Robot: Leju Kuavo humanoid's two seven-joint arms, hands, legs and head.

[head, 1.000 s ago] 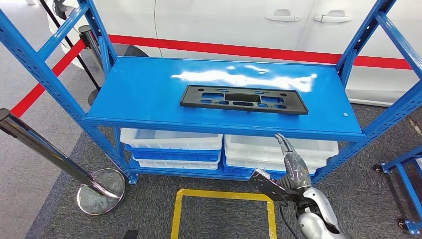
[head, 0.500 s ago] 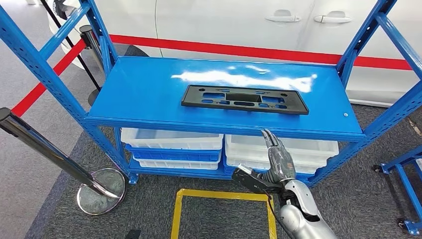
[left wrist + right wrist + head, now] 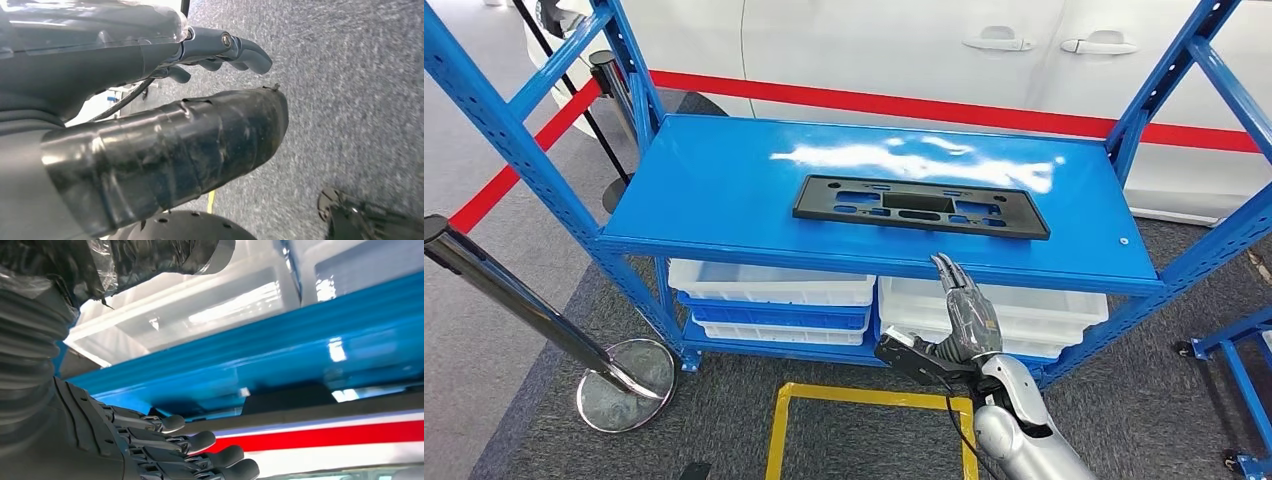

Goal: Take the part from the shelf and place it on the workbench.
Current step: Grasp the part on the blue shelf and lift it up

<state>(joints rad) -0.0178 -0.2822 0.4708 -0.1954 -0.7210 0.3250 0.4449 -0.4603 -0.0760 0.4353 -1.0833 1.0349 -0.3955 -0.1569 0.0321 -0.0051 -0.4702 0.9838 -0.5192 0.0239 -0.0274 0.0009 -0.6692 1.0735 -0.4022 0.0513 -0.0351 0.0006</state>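
In the head view, a blue metal shelf rack [image 3: 724, 190] stands before a white car body [image 3: 904, 50]. On its top board lies one flat black plastic part [image 3: 921, 206], a long rectangular frame with cut-out openings, right of the board's middle and near the front edge, touched by nothing. Beneath the board sit white and blue plastic bins [image 3: 769, 282] in two stacks of three, side by side; whether anything is inside them cannot be told. One chrome barrier post with a round base [image 3: 624, 385] stands on the grey carpet at the left, and a yellow taped square [image 3: 864, 395] marks the floor in front. The right hand [image 3: 964, 320] rises on its silver arm just below the shelf's front edge, fingers straight, pointing up side by side, holding nothing.

In the left wrist view, the left hand [image 3: 150, 100] hangs over grey carpet, its dark fingers slightly bent, thumb apart from them, empty.

In the right wrist view, the right hand's fingers [image 3: 200, 441] lie stretched out side by side, thumb apart, before the blue shelf edge.
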